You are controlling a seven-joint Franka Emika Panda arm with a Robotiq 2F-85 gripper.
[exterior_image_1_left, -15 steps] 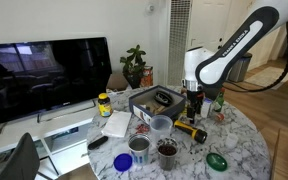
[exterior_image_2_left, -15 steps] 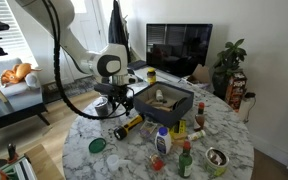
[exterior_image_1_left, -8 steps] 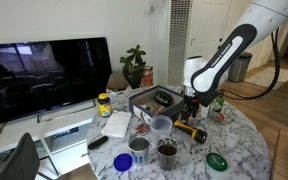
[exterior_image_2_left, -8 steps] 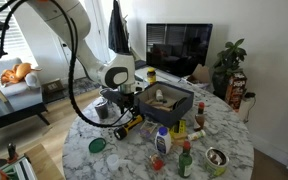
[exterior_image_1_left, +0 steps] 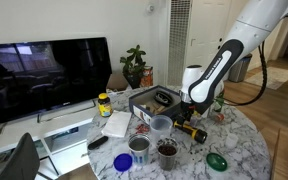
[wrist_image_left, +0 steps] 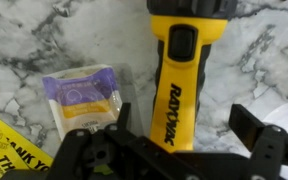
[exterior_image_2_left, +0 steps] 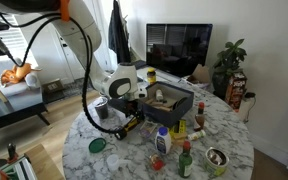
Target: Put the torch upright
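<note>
The torch (wrist_image_left: 182,70) lies flat on the marble table, a yellow barrel with a black switch and black ends. It also shows in both exterior views (exterior_image_1_left: 192,132) (exterior_image_2_left: 130,126). My gripper (wrist_image_left: 189,125) is open and low over it. One finger sits on each side of the yellow barrel, with a gap on both sides. In an exterior view the gripper (exterior_image_1_left: 188,116) hangs just above the torch. In the other view it is at the table's near-left part (exterior_image_2_left: 120,112).
A purple-labelled packet (wrist_image_left: 82,98) lies beside the torch. A dark open box (exterior_image_2_left: 164,100) stands behind. Cups (exterior_image_1_left: 141,158), a clear cup (exterior_image_1_left: 161,125), bottles (exterior_image_2_left: 162,142), a green lid (exterior_image_1_left: 217,160) and a yellow-lidded jar (exterior_image_1_left: 104,104) crowd the round table (exterior_image_1_left: 239,135).
The arm has lowered toward the table, bringing the open gripper down around the torch. The torch has not moved.
</note>
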